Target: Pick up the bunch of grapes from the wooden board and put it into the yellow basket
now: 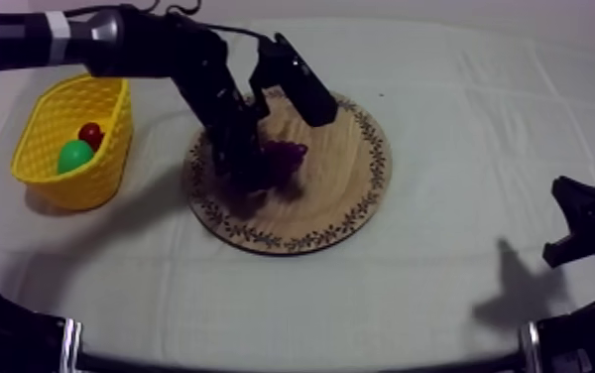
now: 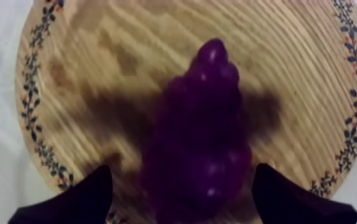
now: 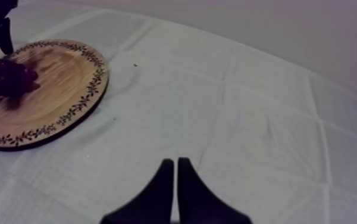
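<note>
I note a dark purple bunch of toy grapes lying (tapered, on its side) mid-way on the round wooden board with a patterned rim; the yellow lattice basket stands upright nearby, apart.

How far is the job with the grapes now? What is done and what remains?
Done: the left hand is down at the wooden board, open, one finger at each side of the bunch of grapes. In hand: the grasp, not yet closed; the grapes lie on the board. Left: close, lift, carry to the yellow basket, release. The right hand is shut over the cloth.
</note>
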Robot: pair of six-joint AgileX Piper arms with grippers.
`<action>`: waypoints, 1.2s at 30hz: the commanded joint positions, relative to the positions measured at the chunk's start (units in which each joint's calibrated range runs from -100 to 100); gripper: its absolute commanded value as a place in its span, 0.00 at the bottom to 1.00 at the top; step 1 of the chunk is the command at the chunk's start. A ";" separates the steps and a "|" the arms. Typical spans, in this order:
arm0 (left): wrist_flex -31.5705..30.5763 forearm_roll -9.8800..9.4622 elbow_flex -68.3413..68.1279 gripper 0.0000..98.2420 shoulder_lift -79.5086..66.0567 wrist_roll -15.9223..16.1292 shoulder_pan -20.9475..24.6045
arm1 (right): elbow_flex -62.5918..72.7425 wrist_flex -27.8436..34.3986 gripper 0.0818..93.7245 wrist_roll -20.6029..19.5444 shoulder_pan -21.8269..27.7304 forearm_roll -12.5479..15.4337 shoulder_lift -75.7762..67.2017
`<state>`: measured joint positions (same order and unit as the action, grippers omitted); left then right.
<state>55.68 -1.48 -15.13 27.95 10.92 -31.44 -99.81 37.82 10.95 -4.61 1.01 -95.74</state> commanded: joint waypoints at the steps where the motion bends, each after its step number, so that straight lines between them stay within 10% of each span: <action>1: -0.29 0.08 0.49 0.85 1.12 0.19 -0.04 | 0.03 0.00 0.00 -0.04 0.02 -0.01 -0.01; 13: 0.40 0.11 3.93 0.81 4.90 0.35 -0.48 | 0.03 0.00 0.00 -0.04 0.02 -0.01 -0.01; 23: -1.42 0.06 4.31 0.50 5.47 0.87 -0.32 | 0.03 0.00 0.00 -0.04 0.02 -0.01 -0.01; 36: -2.85 -0.51 3.24 0.42 0.15 1.08 1.07 | 0.03 0.00 0.00 -0.04 0.02 -0.01 -0.01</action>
<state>52.87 -1.91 -11.70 29.42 11.98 -30.50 -99.81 37.82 10.92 -4.61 1.01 -95.74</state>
